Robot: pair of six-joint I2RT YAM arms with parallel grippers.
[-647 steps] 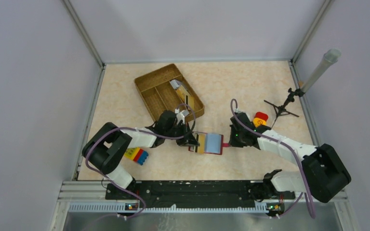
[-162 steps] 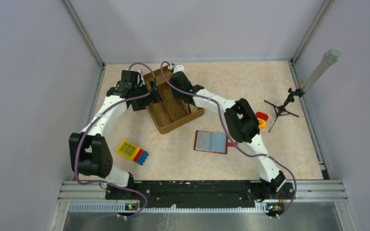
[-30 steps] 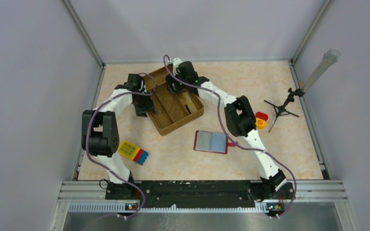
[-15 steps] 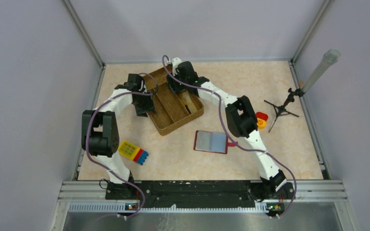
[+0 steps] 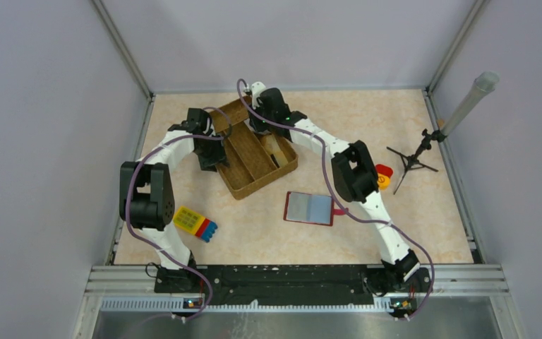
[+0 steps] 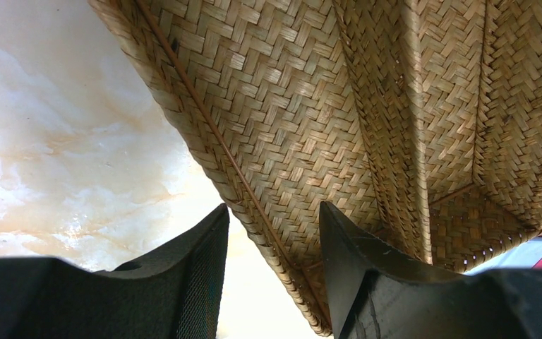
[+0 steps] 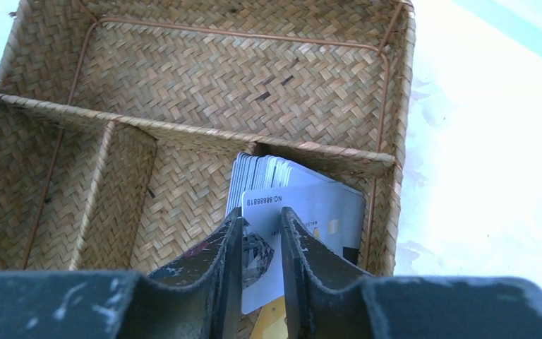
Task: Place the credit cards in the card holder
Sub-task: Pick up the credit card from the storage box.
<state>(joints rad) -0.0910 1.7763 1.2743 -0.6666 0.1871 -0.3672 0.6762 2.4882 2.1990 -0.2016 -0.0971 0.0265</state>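
The thin, glossy pale-grey credit cards (image 7: 303,201) stand fanned on edge in a corner compartment of the tan woven-rattan divided tray (image 7: 183,92). The right gripper (image 7: 260,215) has its jaws narrow astride them; whether they grip cannot be told. The left gripper (image 6: 274,207) straddles the tray's outer wall, jaws half open. The tray sits on a beige marbled counter (image 5: 395,127) between plain grey walls (image 5: 289,42).

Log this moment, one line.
left gripper: straddling basket wall | right gripper: over cards in basket | card holder: open
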